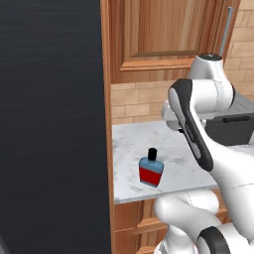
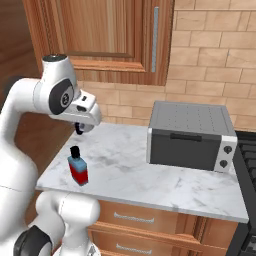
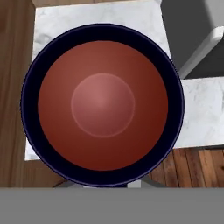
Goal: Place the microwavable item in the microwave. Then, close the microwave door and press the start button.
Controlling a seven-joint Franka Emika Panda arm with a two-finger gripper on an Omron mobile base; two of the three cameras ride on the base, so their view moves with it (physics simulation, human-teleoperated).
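The microwavable item (image 3: 103,105) is a small dark cup with a reddish inside. The hand view looks straight down into it. My gripper (image 2: 80,130) hangs above the left end of the marble counter (image 2: 145,177), shut on the cup, of which a dark edge shows under the white hand. Cup and hand are held clear above the counter top, behind the bottle. The microwave and its door are in view at the right.
A blue-and-red bottle (image 2: 77,168) with a black cap stands near the counter's front left corner. At the right sits the grey box-shaped microwave (image 2: 190,137) with a dark handle. Wooden cabinets (image 2: 110,30) hang overhead. A tall dark panel (image 1: 49,124) bounds the counter's left.
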